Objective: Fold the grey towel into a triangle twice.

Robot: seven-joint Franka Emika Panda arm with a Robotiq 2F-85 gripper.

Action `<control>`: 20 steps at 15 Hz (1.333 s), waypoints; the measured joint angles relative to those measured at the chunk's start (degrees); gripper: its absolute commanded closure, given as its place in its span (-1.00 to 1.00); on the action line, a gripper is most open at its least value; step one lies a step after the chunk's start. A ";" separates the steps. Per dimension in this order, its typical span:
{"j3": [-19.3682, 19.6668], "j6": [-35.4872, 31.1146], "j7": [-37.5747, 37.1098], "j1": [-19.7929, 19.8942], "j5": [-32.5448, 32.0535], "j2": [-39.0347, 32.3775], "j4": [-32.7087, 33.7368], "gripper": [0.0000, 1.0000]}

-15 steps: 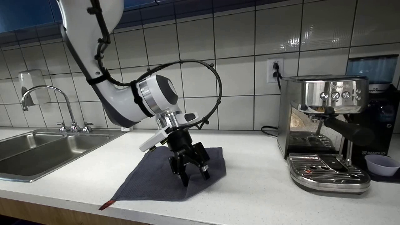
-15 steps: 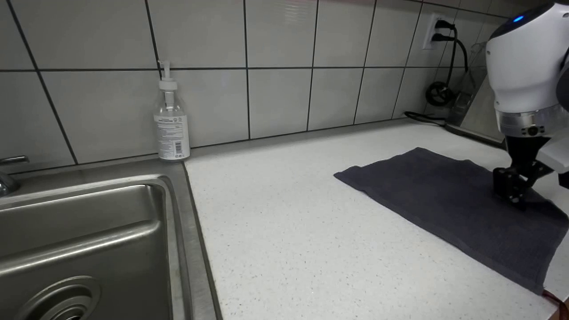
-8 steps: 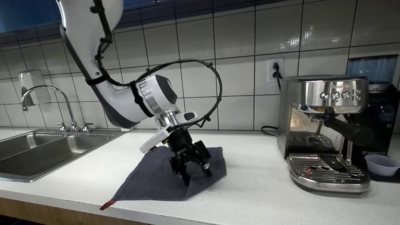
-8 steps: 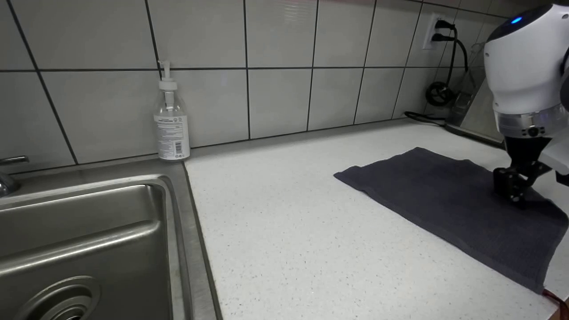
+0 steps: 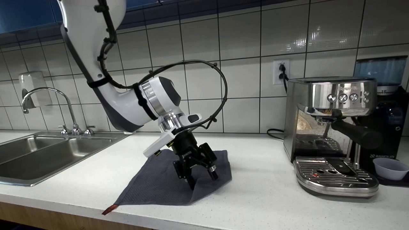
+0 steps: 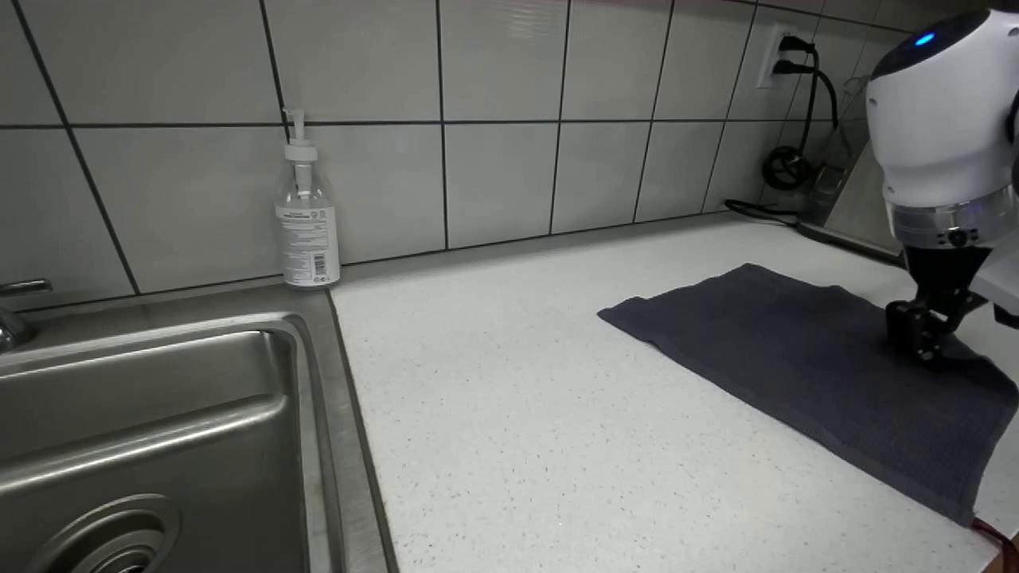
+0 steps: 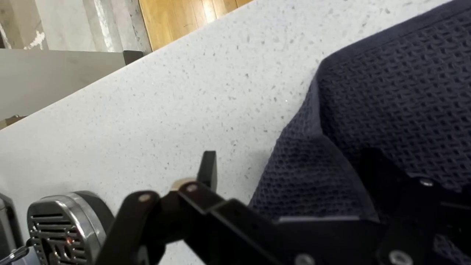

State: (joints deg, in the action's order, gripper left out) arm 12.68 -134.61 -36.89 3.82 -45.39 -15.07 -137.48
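Inching toward the espresso machine (image 5: 319, 134), the gripper (image 5: 204, 182) has its 2 fingers (image 7: 209, 169) spread; the grey towel (image 5: 159, 188) lies on the counter (image 5: 255, 198), edge rucked between them, so fold 1 likely awaits pinching.

We see a pale tiled wall (image 5: 239, 78), crossed by dark lines and shadowed along its top under a blue cabinet (image 5: 25, 16). Light breaks into patches on it near an outlet (image 5: 277, 72) holding black plugs (image 6: 796, 44). In both exterior views we find a steel sink (image 6: 342, 446) set into a white, speckled surface (image 5: 255, 204). A faucet (image 5: 72, 110) rises at its back, and a dispenser (image 5: 34, 88) hangs on the wall. In the wrist view, wood floor (image 7: 171, 22) shines beyond the surface's edge.
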 measured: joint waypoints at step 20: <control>-0.04 -0.25 -2.34 -0.16 -1.92 0.46 -0.62 0.99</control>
State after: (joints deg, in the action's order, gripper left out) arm 12.64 -134.87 -39.22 3.65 -47.31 -14.61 -138.10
